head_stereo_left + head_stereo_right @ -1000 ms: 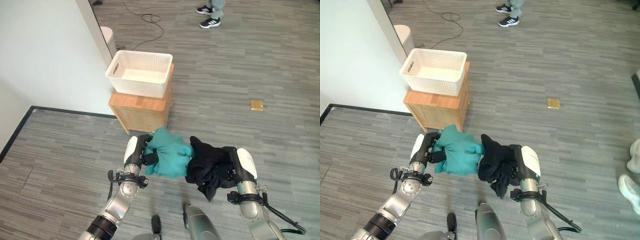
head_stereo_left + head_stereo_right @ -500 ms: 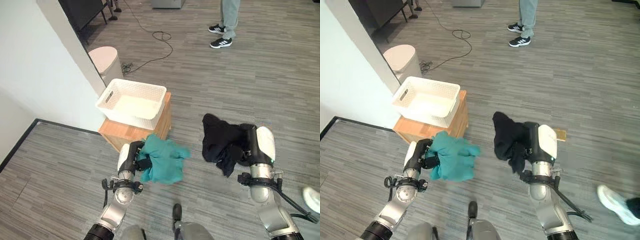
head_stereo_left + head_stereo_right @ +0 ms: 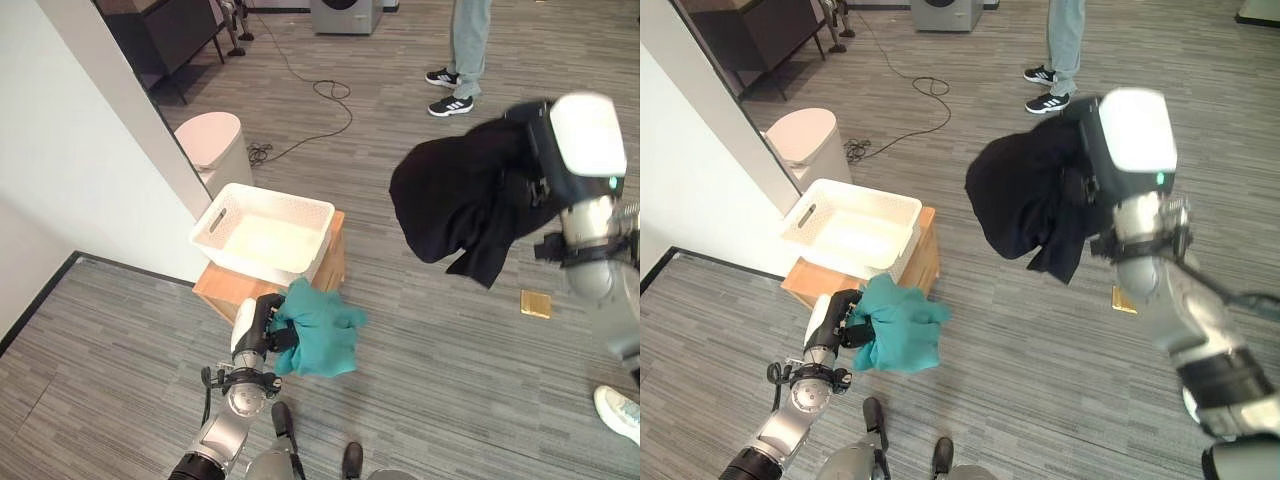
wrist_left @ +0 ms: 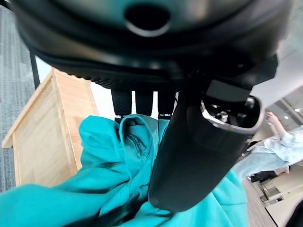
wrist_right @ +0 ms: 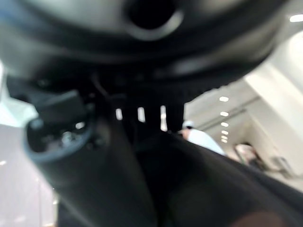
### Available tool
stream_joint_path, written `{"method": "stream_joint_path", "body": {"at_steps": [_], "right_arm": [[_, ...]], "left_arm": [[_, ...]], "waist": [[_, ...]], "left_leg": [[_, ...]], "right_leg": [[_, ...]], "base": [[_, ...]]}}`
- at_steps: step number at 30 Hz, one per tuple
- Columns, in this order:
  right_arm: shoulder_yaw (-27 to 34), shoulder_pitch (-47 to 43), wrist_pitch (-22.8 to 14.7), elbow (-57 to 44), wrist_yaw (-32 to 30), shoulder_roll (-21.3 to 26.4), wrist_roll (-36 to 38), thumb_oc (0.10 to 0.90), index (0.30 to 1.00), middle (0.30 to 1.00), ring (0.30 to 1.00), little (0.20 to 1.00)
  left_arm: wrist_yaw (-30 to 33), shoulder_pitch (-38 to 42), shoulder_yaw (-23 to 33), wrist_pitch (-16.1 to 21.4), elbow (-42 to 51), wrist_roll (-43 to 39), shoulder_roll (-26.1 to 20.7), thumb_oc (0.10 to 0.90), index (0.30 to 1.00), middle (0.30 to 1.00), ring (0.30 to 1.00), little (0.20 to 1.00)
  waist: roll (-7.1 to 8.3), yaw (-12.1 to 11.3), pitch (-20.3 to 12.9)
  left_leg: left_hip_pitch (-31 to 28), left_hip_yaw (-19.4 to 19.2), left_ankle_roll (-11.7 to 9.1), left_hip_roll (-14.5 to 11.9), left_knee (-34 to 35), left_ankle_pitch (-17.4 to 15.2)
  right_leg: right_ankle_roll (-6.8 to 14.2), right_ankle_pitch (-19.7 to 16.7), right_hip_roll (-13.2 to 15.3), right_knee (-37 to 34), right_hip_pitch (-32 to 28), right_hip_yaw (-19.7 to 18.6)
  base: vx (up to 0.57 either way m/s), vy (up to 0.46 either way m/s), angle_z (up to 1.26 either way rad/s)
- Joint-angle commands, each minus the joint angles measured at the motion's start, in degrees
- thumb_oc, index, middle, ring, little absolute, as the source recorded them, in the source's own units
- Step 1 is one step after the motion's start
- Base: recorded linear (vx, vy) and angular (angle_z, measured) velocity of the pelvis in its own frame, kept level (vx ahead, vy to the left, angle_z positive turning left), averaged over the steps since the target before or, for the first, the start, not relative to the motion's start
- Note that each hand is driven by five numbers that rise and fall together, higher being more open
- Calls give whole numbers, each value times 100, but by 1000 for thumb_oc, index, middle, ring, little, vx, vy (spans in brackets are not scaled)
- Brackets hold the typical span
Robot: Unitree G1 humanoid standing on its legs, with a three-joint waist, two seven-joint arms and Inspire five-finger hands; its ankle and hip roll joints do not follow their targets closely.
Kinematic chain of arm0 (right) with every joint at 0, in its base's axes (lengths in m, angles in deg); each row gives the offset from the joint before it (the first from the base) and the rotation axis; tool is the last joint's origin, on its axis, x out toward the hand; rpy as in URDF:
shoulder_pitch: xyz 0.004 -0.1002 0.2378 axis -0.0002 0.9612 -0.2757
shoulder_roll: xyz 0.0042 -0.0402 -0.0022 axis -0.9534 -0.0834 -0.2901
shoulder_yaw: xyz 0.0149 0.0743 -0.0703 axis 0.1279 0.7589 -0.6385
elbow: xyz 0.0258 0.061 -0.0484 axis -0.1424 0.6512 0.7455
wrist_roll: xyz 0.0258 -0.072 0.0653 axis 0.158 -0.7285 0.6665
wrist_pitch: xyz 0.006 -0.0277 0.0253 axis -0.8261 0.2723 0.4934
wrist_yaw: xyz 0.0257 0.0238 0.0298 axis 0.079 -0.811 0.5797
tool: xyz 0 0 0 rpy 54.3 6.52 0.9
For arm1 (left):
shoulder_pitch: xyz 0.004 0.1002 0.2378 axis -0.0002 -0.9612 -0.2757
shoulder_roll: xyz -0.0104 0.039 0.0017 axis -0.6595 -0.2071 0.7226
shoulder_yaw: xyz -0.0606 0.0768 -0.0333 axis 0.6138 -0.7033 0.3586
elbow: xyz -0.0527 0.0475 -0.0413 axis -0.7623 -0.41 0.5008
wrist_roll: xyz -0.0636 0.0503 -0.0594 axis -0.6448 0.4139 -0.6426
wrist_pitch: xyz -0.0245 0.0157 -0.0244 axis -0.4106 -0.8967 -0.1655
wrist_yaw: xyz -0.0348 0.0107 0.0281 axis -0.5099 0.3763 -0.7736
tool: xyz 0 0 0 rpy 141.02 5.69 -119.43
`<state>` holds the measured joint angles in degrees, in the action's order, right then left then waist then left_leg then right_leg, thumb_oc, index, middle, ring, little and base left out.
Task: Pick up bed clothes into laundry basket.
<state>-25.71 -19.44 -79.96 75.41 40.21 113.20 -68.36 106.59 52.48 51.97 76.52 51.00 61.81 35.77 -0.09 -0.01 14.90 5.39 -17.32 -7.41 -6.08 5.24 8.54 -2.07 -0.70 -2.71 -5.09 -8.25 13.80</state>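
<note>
A white laundry basket (image 3: 262, 233) stands on a low wooden cabinet (image 3: 330, 268) beside the white wall. My left hand (image 3: 262, 332) is shut on a teal garment (image 3: 318, 340), held low just in front of the cabinet; its wrist view shows fingers (image 4: 138, 103) and thumb curled into the teal garment (image 4: 109, 170). My right hand (image 3: 545, 165) is raised high to the right, shut on a black garment (image 3: 465, 200) that hangs well above the floor, right of the basket. Dark cloth (image 5: 227, 189) lies under the right hand's fingers in its wrist view.
A pale round bin (image 3: 212, 145) stands behind the basket by the wall, with a black cord (image 3: 312, 110) trailing on the floor. A person's legs and shoes (image 3: 452, 92) are at the back. A small tan square (image 3: 535, 304) lies on the floor at right, and a shoe (image 3: 615, 410) beyond it.
My right hand has swung the black garment up high and away from the teal one. The camera has tilted up, so the room behind shows. The left hand still holds the teal garment low.
</note>
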Motion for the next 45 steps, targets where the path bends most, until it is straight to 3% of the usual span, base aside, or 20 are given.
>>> {"method": "stream_joint_path", "body": {"at_steps": [1, 3, 6, 7, 8, 9, 10, 11, 13, 15, 16, 20, 24, 29, 33, 39, 40, 41, 45], "right_arm": [[-240, -1604, -200, 51, -266, 552, 103, 400, 300, 300, 300, 300], [-338, -1835, -182, 172, -263, 583, 153, 400, 300, 300, 300, 300], [-281, -1892, -50, 313, -270, 582, 68, 400, 300, 300, 300, 300], [-347, -2033, 11, 407, -275, 572, -26, 400, 300, 300, 300, 300], [-393, -2119, 25, 439, -270, 531, -16, 400, 300, 300, 300, 300], [-411, -2146, 25, 446, -271, 530, -16, 400, 300, 300, 300, 300], [-400, -2152, 67, 493, -264, 634, 69, 400, 300, 300, 300, 300], [-407, -2164, 71, 492, -261, 644, 76, 400, 300, 300, 300, 300], [-321, -2079, 97, 490, -361, 780, 105, 400, 300, 300, 300, 300], [-203, -1989, 124, 555, -355, 755, 106, 400, 300, 300, 300, 300], [-71, -1829, 138, 585, -330, 567, 135, 400, 300, 300, 300, 300], [-207, -1800, 167, 785, -185, 252, -18, 400, 300, 300, 300, 300], [-74, -1317, 188, 677, -51, -193, -203, 400, 300, 300, 300, 300], [450, -152, 168, 253, 78, -1152, -391, 400, 300, 300, 300, 300], [143, 68, 171, 499, 229, -1688, -618, 400, 300, 300, 300, 300], [-342, -205, 377, 1630, 297, -1829, -594, 400, 300, 300, 300, 300], [-371, -191, 420, 1876, 350, -1833, -531, 645, 667, 667, 667, 667], [-384, -183, 494, 2067, 431, -1813, -511, 800, 900, 900, 900, 900], [-204, 86, 657, 2445, 500, -1907, -556, 800, 900, 900, 900, 900]], "left_arm": [[67, 347, -182, 594, 266, 35, -35, 400, 300, 300, 300, 300], [-10, 277, -184, 597, 249, 4, -33, 400, 300, 300, 300, 300], [-87, 241, -265, 532, 212, -54, -70, 400, 300, 300, 300, 300], [-103, 279, -339, 493, 170, -14, -153, 400, 300, 300, 300, 300], [-94, 299, -367, 495, 146, -7, -179, 400, 300, 300, 300, 300], [-93, 307, -359, 496, 145, -7, -176, 400, 300, 300, 300, 300], [-112, 365, -386, 530, 85, 22, -165, 400, 300, 300, 300, 300], [-113, 377, -388, 532, 78, 22, -157, 400, 300, 300, 300, 300], [-171, 474, -463, 547, 11, 90, -197, 400, 300, 300, 300, 300], [-169, 497, -421, 546, -21, 78, -244, 400, 300, 300, 300, 300], [-155, 397, -347, 537, -60, 66, -248, 400, 300, 300, 300, 300], [-203, 70, -187, 564, 59, 17, -286, 400, 300, 300, 300, 300], [-153, -80, -56, 526, 74, -92, -229, 400, 300, 300, 300, 300], [-144, -175, -23, 475, 72, -110, -143, 400, 300, 300, 300, 300], [-227, -320, -96, 493, 146, -122, -117, 400, 300, 300, 300, 300], [-217, -242, -210, 537, 85, -219, -145, 400, 300, 300, 300, 300], [-224, -229, -209, 529, 65, -232, -149, 400, 300, 300, 300, 300], [-252, -222, -205, 507, 52, -241, -168, 400, 300, 300, 300, 300], [-268, -298, -59, 423, -49, -279, -196, 400, 300, 300, 300, 300]], "waist": [[44, -414, -924], [125, -471, -999], [252, -530, -937], [262, -461, -770], [246, -412, -688], [228, -415, -695], [218, -314, -556], [203, -292, -562], [252, -186, -461], [265, -195, -443], [358, -275, -485], [485, -469, -628], [485, -542, -642], [422, -659, -576], [400, -866, -563], [446, -1058, -415], [439, -1054, -400], [434, -1054, -392], [352, -976, -381]], "left_leg": [[-314, -106, -30, -327, -43, 49], [-319, -94, 32, -245, -24, -53], [-430, 17, 222, -30, -24, -337], [-512, 219, 338, 70, -24, -472], [-569, 341, 344, 98, -24, -538], [-541, 335, 343, 76, -24, -511], [-538, 673, 307, 137, -24, -540], [-534, 704, 296, 125, -24, -558], [-574, 1020, 292, 236, -24, -630], [-594, 1086, 284, 236, -24, -616], [-627, 1093, 299, 235, -24, -711], [-673, 1125, 281, 217, -24, -805], [-663, 1234, 252, 236, -24, -807], [-573, 1410, 235, 247, -24, -788], [-535, 1503, 213, 246, -24, -751], [-304, 1704, 131, 249, -24, -644], [-269, 1723, 117, 245, -24, -636], [-245, 1736, 110, 238, -24, -628], [-257, 1695, 111, 230, -24, -628]], "right_leg": [[1061, 828, 1093, 9, -593, -28], [1103, 781, 1178, 58, -716, 114], [1285, 648, 1417, 1266, -398, 216], [1338, 459, 1350, 2216, 199, -194], [1316, 537, 1255, 2383, 485, -459], [1303, 511, 1233, 2386, 521, -466], [1137, 768, 917, 1796, 858, -1010], [1127, 761, 903, 1735, 819, -978], [1045, 675, 783, 1086, 945, -1519], [1080, 610, 856, 974, 853, -1480], [1113, 459, 1051, 744, 717, -1305], [1142, 318, 1164, 395, 431, -1071], [1136, 350, 1182, 272, 237, -844], [1103, 417, 1186, 255, 174, -640], [1095, 437, 1199, 139, 65, -504], [1089, 449, 1166, 98, 87, -313], [1082, 458, 1165, 101, 95, -273], [1077, 462, 1163, 104, 99, -242], [1086, 443, 1176, 69, 81, -247]], "base": [[202, 61, 10], [195, 64, 9], [178, 88, 43], [152, 100, 78], [94, 60, 67], [130, -44, 65], [110, -48, 72], [210, -71, 107], [156, -69, 145], [59, -88, 142], [69, -129, 77], [115, -96, 29], [65, -26, 28], [6, -32, 20], [10, -26, 11], [-39, -43, 19], [-66, -69, 22], [-31, -38, 18], [-11, -11, 14]]}}
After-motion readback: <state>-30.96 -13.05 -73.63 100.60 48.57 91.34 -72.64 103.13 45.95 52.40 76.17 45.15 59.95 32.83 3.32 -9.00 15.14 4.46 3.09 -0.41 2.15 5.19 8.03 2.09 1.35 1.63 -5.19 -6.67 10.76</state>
